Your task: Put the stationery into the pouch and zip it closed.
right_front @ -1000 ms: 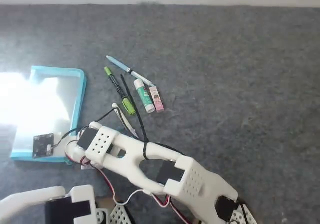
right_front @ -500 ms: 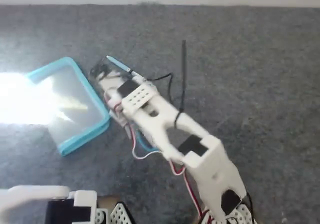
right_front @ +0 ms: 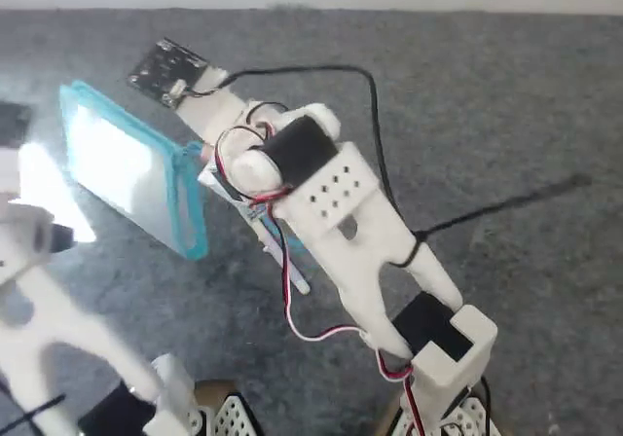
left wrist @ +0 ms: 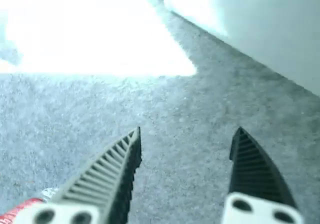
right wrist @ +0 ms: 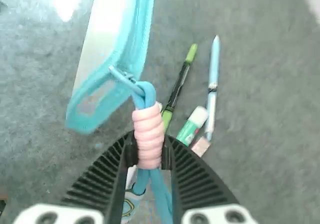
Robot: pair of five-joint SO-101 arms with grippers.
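My right gripper (right wrist: 148, 151) is shut on the pink zip pull (right wrist: 148, 134) with its teal cord. The teal pouch (right wrist: 112, 59) hangs from that pull, lifted off the mat and tilted. In the high view the pouch (right_front: 127, 163) hangs on edge beside the raised right arm (right_front: 331, 202). On the mat below lie a green pen (right wrist: 179, 86), a light blue pen (right wrist: 213, 84), a green-and-white glue stick (right wrist: 190, 126) and a pink eraser (right wrist: 200, 146). My left gripper (left wrist: 187, 141) is open over bare mat, nothing between its fingers.
A grey felt mat (right_front: 506, 115) covers the table, with a pale wall along its far edge. The left arm (right_front: 49, 309) stands raised at the near left. A black cable (right_front: 375, 144) loops from the right arm. Bright glare lies on the mat (left wrist: 75, 39).
The right arm swung away from the near edge and rose, taking the pouch off the mat by its zip pull. The left arm has swung lower at the left.
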